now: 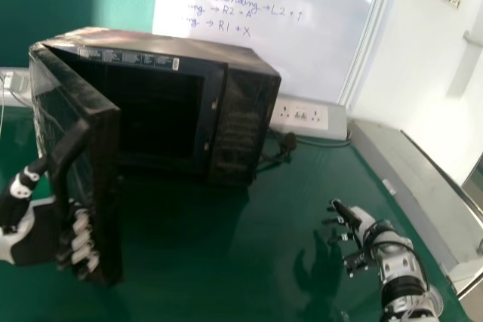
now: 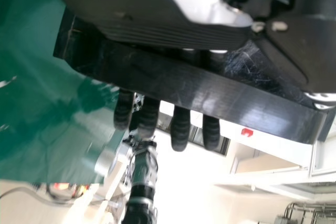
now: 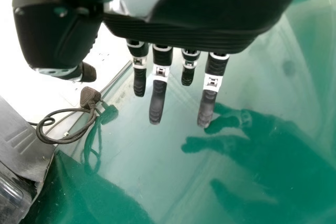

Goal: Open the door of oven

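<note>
The black oven [image 1: 158,103] stands on the table with its door [image 1: 113,194] swung well out from the dark cavity. At the door's outer side, near its free edge, is my left hand [image 1: 38,228]. In the left wrist view the door's edge [image 2: 199,93] crosses in front of the fingers of my left hand [image 2: 181,129]; they are curled round it with their tips showing past it, and parts of them are hidden. Over the table to the right of the oven, my right hand [image 1: 355,228] is held open, away from the door. The right wrist view has my right hand [image 3: 157,100] with straight fingers and nothing in them.
The green table [image 1: 204,254] extends in front of the oven. A power plug [image 3: 89,96] and cable lie beside the oven, near a wall socket strip [image 1: 302,115]. A grey ledge [image 1: 411,194] runs along the right side. A whiteboard [image 1: 302,20] is behind.
</note>
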Available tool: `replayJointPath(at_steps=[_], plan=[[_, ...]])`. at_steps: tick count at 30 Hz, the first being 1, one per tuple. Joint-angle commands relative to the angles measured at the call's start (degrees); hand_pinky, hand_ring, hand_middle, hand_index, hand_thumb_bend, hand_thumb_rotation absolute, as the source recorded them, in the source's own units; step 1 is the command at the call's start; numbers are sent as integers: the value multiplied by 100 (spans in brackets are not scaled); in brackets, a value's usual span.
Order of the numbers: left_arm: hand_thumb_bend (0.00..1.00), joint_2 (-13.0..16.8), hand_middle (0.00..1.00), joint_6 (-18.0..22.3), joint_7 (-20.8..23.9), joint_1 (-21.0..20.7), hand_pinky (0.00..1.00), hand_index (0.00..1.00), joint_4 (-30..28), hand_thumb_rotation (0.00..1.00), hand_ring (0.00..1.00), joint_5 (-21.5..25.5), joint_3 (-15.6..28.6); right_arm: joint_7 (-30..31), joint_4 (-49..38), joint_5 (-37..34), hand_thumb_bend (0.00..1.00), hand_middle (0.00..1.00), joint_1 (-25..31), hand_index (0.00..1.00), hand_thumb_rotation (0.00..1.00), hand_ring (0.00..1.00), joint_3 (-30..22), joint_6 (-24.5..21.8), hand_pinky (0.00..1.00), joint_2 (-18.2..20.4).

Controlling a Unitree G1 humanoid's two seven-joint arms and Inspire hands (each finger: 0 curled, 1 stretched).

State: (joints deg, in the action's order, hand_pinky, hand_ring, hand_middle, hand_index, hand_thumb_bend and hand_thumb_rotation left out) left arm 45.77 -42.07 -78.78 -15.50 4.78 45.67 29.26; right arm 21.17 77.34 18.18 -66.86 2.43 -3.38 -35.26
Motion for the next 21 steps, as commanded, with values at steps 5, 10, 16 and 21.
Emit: replayJointPath(at_steps=[5, 10, 16, 21], plan=[[50, 724, 21, -209, -282, -579, 10, 47, 1513, 7, 14, 190, 438, -1, 46, 30, 52, 70, 24, 88, 55, 71, 11, 1, 81, -87], [51, 490, 10, 381, 746, -200, 3, 47, 982, 6, 6, -97, 1037, -24, 50, 6, 54, 66, 23, 90, 54, 70, -23, -51, 88, -86], [49, 280, 5, 885, 1352, 196, 0, 47, 829, 4, 2, -301, 1484, -4, 48, -21, 55, 69, 28, 89, 52, 71, -50, -51, 80, -85], [50, 332, 7, 1684, 1276, 326, 4, 47, 1441, 4, 6, -629, 1452, 40, 48, 35, 53, 69, 17, 90, 56, 71, 5, -31, 81, -102]])
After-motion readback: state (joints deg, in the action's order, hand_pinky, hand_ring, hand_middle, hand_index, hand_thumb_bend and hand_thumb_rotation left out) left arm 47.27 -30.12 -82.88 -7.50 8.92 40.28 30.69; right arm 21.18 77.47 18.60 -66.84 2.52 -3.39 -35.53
